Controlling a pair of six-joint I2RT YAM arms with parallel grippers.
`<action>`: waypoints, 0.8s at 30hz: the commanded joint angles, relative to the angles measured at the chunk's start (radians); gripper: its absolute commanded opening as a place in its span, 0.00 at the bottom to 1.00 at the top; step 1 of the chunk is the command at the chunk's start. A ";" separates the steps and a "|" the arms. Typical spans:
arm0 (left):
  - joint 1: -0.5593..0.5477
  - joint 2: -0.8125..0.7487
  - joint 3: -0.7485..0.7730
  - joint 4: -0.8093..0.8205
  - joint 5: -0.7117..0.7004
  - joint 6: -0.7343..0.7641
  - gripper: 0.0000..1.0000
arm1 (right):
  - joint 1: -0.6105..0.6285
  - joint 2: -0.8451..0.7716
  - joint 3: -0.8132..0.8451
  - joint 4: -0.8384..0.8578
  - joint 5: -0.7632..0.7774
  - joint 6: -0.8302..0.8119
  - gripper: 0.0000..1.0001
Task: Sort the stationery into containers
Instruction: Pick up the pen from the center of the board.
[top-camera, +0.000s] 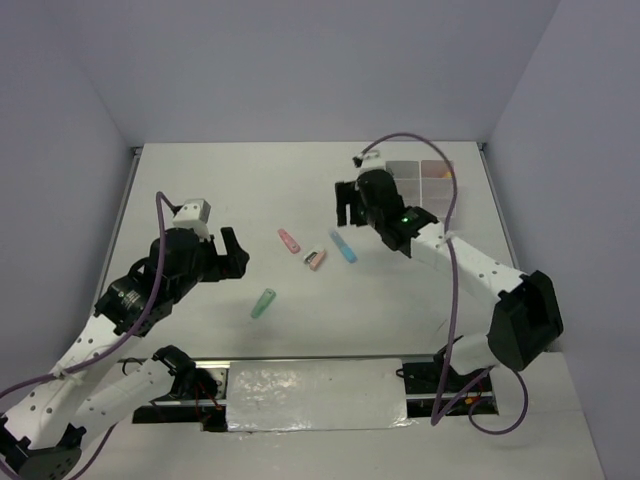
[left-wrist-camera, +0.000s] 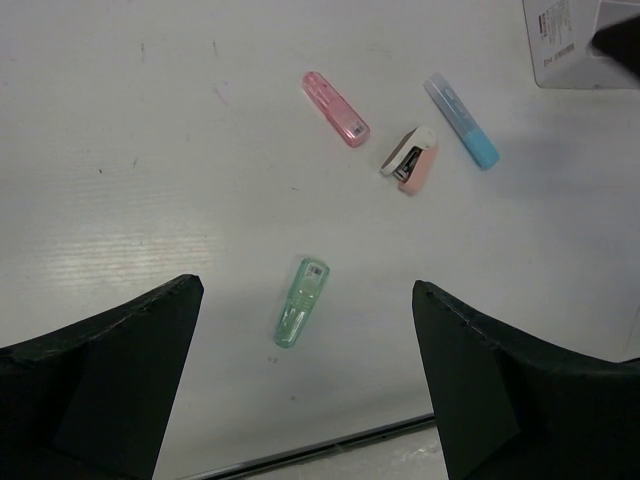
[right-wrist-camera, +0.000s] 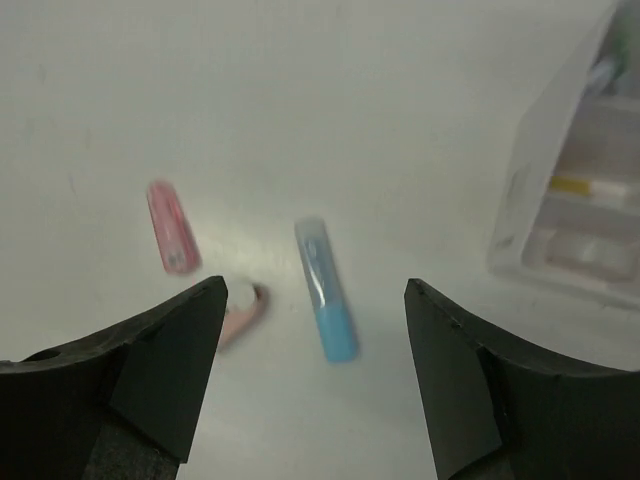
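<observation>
1. Both sets of jaws stand spread with nothing between them: the left gripper (top-camera: 227, 252) hangs above the bare white table (top-camera: 200, 180), and the right gripper (top-camera: 347, 205) hangs above the blue stick.
2. Nearest the arm bases lies a pale green, translucent plastic stick (left-wrist-camera: 301, 302), flat on the table and alone, well apart from the other pieces.
3. Farther out, a small peach and white stapler-like piece (left-wrist-camera: 412, 160) with a rounded body rests between two sticks, close to both but touching neither.
4. To its left lies a translucent pink stick (left-wrist-camera: 336, 108) with rounded ends, angled across the table.
5. To its right lies a light blue stick (right-wrist-camera: 326, 289) with a clear cap half, smooth and cylindrical, directly below the right gripper's open fingers.
6. Farthest back, on the right, sits a translucent white plastic box (right-wrist-camera: 555, 200) divided into compartments; small items lie inside, too blurred to identify.
</observation>
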 joint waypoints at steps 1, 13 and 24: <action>0.006 -0.009 0.062 0.001 0.030 -0.008 0.99 | 0.032 0.049 -0.074 -0.133 -0.104 -0.053 0.80; 0.004 -0.035 -0.012 0.029 0.122 0.038 0.99 | 0.040 0.347 -0.045 -0.152 -0.179 -0.148 0.68; 0.004 -0.029 -0.026 0.047 0.147 0.049 0.99 | 0.017 0.485 0.032 -0.158 -0.226 -0.167 0.50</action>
